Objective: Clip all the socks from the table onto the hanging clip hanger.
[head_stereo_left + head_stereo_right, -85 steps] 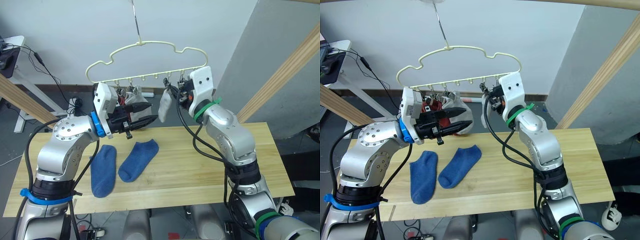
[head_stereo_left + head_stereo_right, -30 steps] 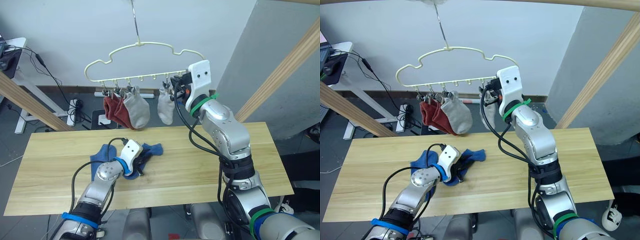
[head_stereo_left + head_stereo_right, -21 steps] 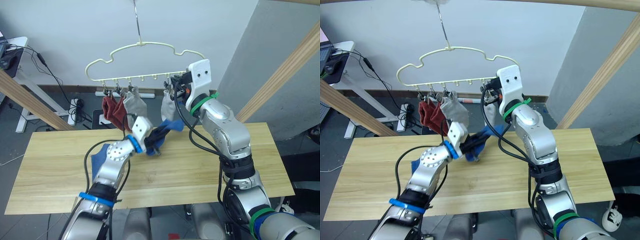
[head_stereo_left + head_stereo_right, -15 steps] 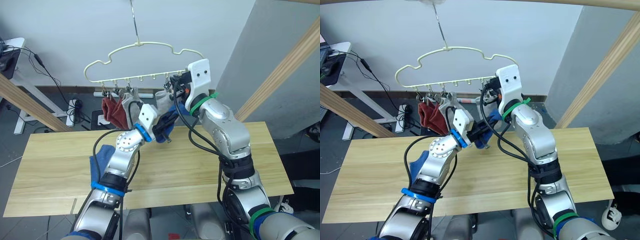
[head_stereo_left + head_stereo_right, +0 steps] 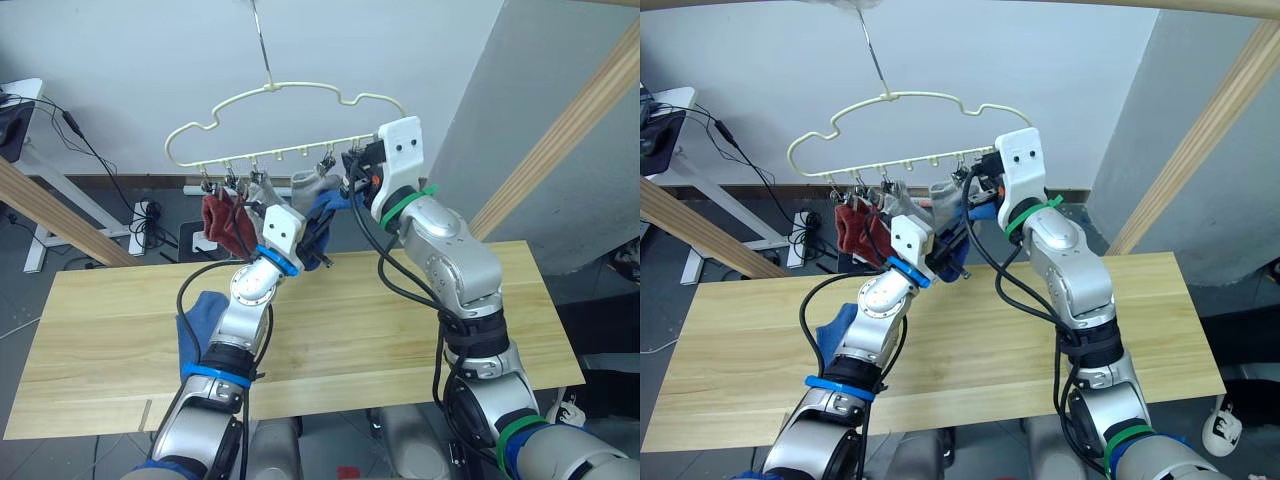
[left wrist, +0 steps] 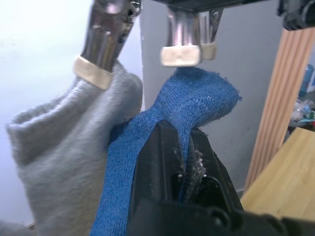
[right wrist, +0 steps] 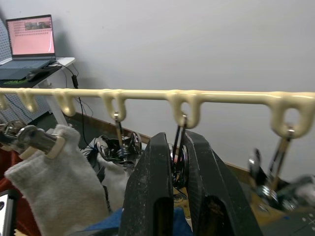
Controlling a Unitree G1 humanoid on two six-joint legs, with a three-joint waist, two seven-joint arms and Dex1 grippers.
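The pale-yellow clip hanger (image 5: 290, 95) hangs above the table (image 5: 400, 330). Two dark red socks (image 5: 225, 222) and two grey socks (image 5: 312, 186) hang from its silver clips. My left gripper (image 5: 320, 215) is shut on a blue sock (image 6: 197, 93) and holds it up, its top edge just under a clip (image 6: 181, 55) and beside a clipped grey sock (image 6: 59, 142). My right gripper (image 7: 176, 142) is up at the hanger bar (image 7: 147, 94), shut on a silver clip (image 7: 177, 157). A second blue sock (image 5: 198, 318) lies on the table behind my left arm.
Slanted wooden poles stand at the right (image 5: 560, 130) and at the left (image 5: 50, 210). A laptop (image 7: 29, 37) sits on a white desk beyond the table. Cables and a power strip (image 5: 150, 212) lie on the floor behind.
My left gripper has lifted the blue sock off the table and carried it up to the clips. My right gripper has stayed at the hanger.
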